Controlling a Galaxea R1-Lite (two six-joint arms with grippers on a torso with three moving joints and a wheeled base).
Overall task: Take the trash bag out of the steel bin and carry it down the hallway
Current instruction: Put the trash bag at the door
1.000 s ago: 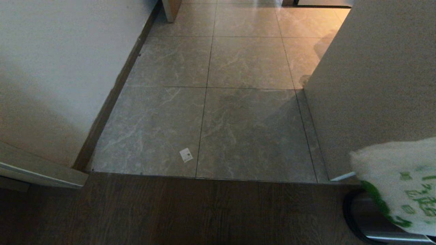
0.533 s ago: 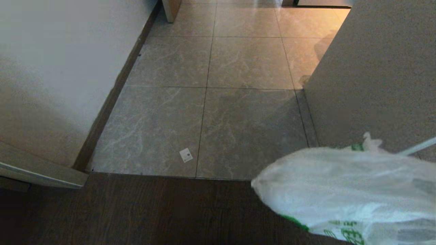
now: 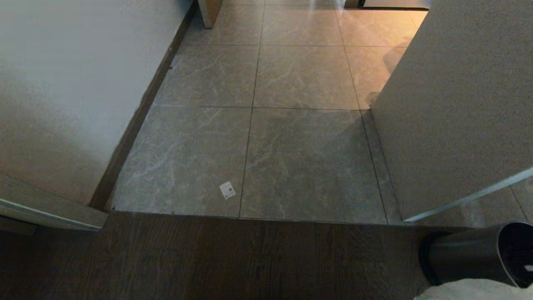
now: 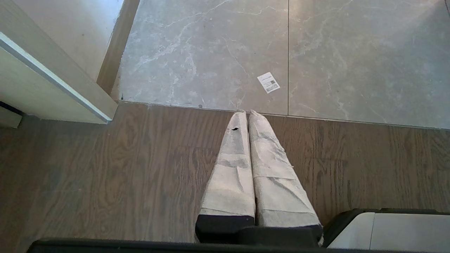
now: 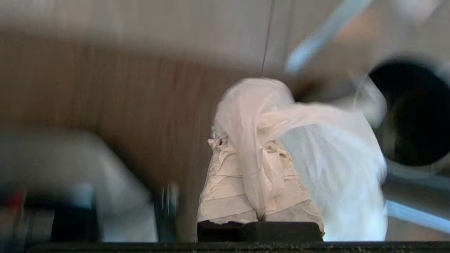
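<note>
The steel bin is lying cut off at the head view's lower right corner. A sliver of the trash bag is peeking above the bottom edge there. Blur is smearing the right wrist view's left side.

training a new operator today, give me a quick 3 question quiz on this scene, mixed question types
1. True or false: the trash bag is clamped in the right gripper.
2. How does the steel bin lie? A) upright on the tiles B) tipped on its side on the wooden floor C) hanging from the left gripper
3. What small thing lies on the grey tiles of the hallway, near a tile joint?

Key: 1 true. 2 B. 3 A white paper label.
</note>
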